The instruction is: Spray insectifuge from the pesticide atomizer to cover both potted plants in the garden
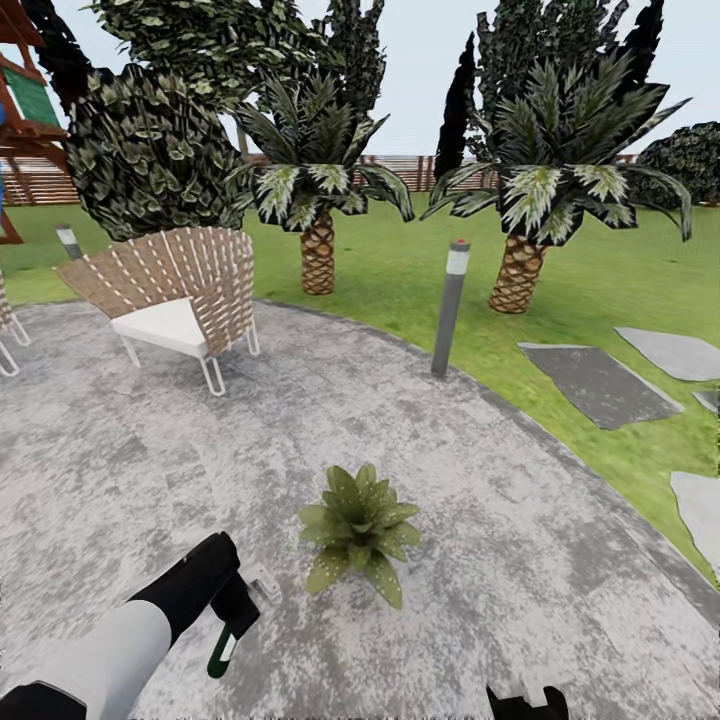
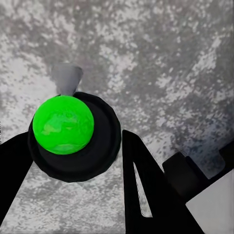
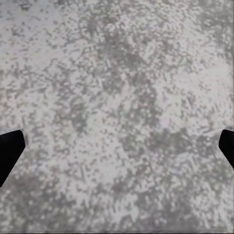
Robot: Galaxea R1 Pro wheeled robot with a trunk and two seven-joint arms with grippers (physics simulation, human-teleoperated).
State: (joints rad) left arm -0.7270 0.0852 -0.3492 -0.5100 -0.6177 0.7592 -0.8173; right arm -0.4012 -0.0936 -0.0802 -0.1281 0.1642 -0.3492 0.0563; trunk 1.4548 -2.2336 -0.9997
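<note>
From the head camera, the left gripper (image 1: 238, 622) at the end of a white and black arm hangs low over the round, mottled grey stone patio (image 1: 120, 470). It holds the small dark green pesticide atomizer (image 1: 224, 650) with a white band, whose whitish trigger head (image 1: 262, 583) juts toward the small potted plant (image 1: 360, 528), a rosette of broad pointed green leaves flecked with tiny pale specks (image 1: 378, 497). The plant stands near the atomizer, apart from it, with bare stone all round. Behind it the patio's curved edge meets green lawn (image 1: 400, 270), where a tall grey bollard lamp (image 1: 450, 307) stands right at the rim. A woven brown slatted chair with a white seat (image 1: 175, 290) sits on the far left of the stone. Two palm trees (image 1: 318, 200), grey stepping slabs (image 1: 598, 382) and a brown slatted fence (image 1: 410, 170) lie beyond. The right gripper's black tip (image 1: 527, 702) peeks in at the lower edge.

In the left wrist camera, the black fingers (image 2: 146, 190) stand on either side of the atomizer's round black body with its bright green top (image 2: 63, 124), closed against it; the pale nozzle (image 2: 67, 77) points away over stone.

In the right wrist camera, two black fingertips (image 3: 9, 148) sit wide apart at the picture's sides, spread with nothing between them, over bare speckled stone (image 3: 117, 107)
</note>
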